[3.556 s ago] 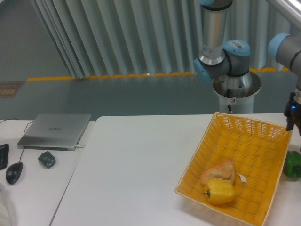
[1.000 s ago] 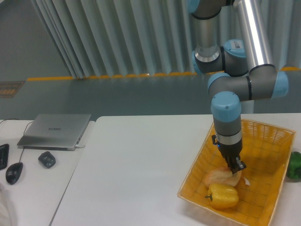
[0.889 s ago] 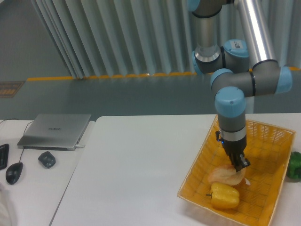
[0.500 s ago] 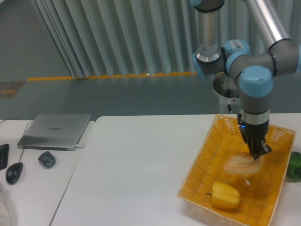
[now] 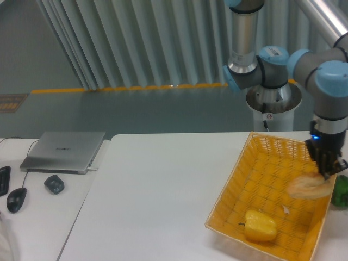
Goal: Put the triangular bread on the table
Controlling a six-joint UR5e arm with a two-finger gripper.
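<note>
The bread (image 5: 310, 187) hangs just under my gripper (image 5: 329, 173), lifted free and blurred by motion, above the right rim of the basket (image 5: 261, 179). The jaws look closed on its upper edge, so I judge I am holding it, but the contact itself is too small to see clearly.

The step in hand, as I judge it, is to carry the bread out of the basket and put it down on the table (image 5: 157, 196). To do this well I should keep the height until the bread is fully past the rim, because the basket wall rises below the tool and a low pass could catch it. The bread is soft and held only at one edge, so I want to move slowly, lower until it touches the surface, and only then release.

For room: to the right of the tool there is little table before the picture ends, and a green pepper (image 5: 341, 190) lies just beside the gripper on that side. Below and to the left of the tool, a yellow pepper (image 5: 259, 225) sits in the basket. Far to the left, beyond the basket, the white top is wide. Farther left a laptop (image 5: 64, 150) and a mouse (image 5: 16, 199) lie on the next desk, well apart from my path.
</note>
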